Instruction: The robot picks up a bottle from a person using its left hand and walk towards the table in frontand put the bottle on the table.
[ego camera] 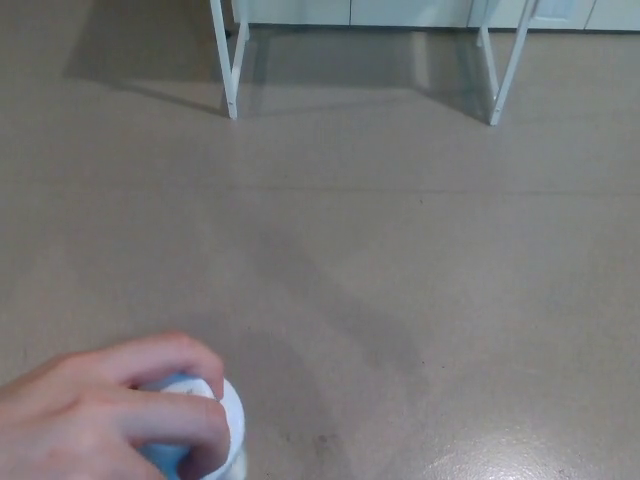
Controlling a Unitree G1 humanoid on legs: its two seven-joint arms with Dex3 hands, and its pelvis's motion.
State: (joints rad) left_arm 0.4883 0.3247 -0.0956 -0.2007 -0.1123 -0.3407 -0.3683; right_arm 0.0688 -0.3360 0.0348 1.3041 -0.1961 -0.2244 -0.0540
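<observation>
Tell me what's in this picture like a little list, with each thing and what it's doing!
person's hand: lower left corner, fingers wrapped around the bottle
bottle: white and light blue, held up above the floor, mostly hidden by the fingers
table: only its white legs show, at the top edge, far across the floor
floor: plain beige
robot's hands: not in view
handover: not yet done

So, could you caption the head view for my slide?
A person's hand holds a bottle at lower left; table legs stand beyond.
</observation>
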